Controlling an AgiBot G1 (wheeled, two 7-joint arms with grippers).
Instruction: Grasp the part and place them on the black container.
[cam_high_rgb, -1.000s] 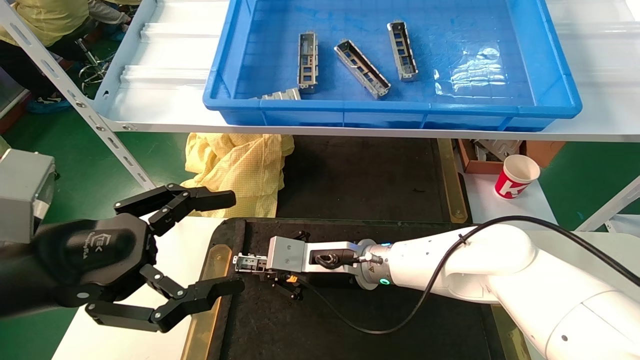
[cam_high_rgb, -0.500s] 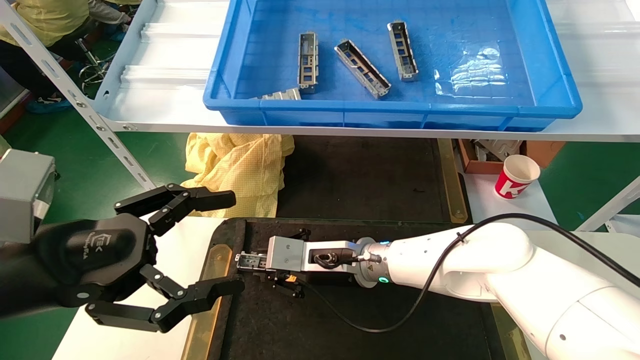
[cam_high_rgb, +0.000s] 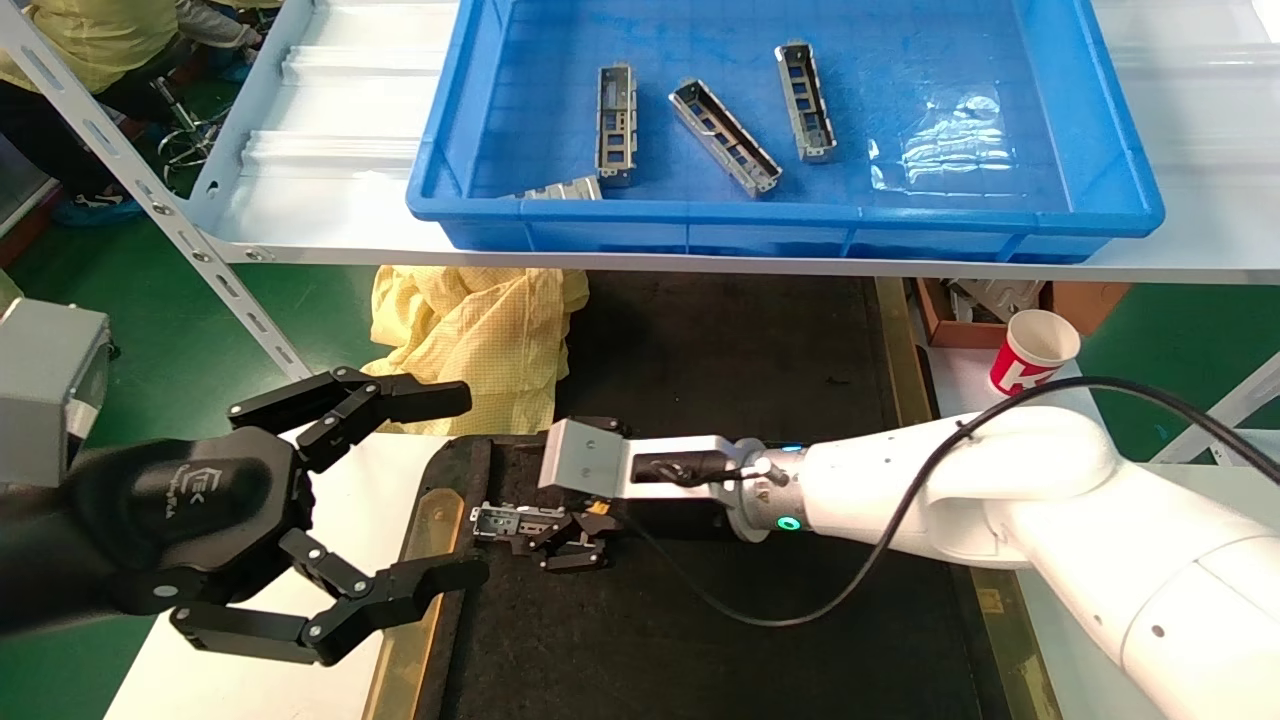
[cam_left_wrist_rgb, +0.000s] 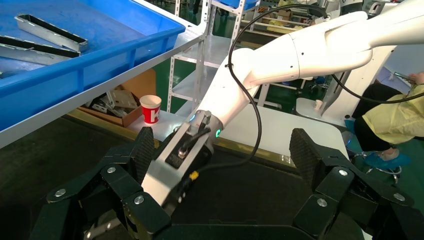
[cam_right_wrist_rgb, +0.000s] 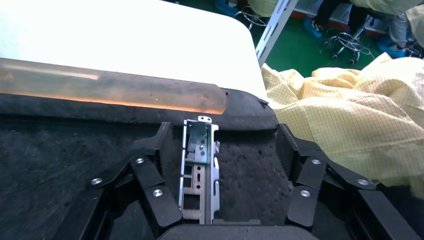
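Observation:
A silver-grey part (cam_high_rgb: 505, 520) with rectangular cut-outs lies flat on the black container (cam_high_rgb: 700, 620), close to the container's left brass strip (cam_high_rgb: 420, 560). Just over the part my right gripper (cam_high_rgb: 572, 500) stands open. In the right wrist view the part (cam_right_wrist_rgb: 200, 170) lies on the container (cam_right_wrist_rgb: 60, 160) between the spread fingers of that gripper (cam_right_wrist_rgb: 223, 137), beside one finger and well clear of the other. My left gripper (cam_high_rgb: 462, 485) hangs open and empty at the container's left edge; its wrist view shows that gripper (cam_left_wrist_rgb: 222, 145) facing the right arm.
A blue bin (cam_high_rgb: 1100, 130) on the shelf above holds several more parts (cam_high_rgb: 725, 122). Yellow cloth (cam_high_rgb: 480, 330) lies behind the container's left corner. A red-and-white paper cup (cam_high_rgb: 1035, 352) stands at the right, next to a cardboard box (cam_high_rgb: 950, 310).
My right gripper has opened, let go of the part and lifted a little toward the back. The part now rests on the black container. The left arm has not moved.

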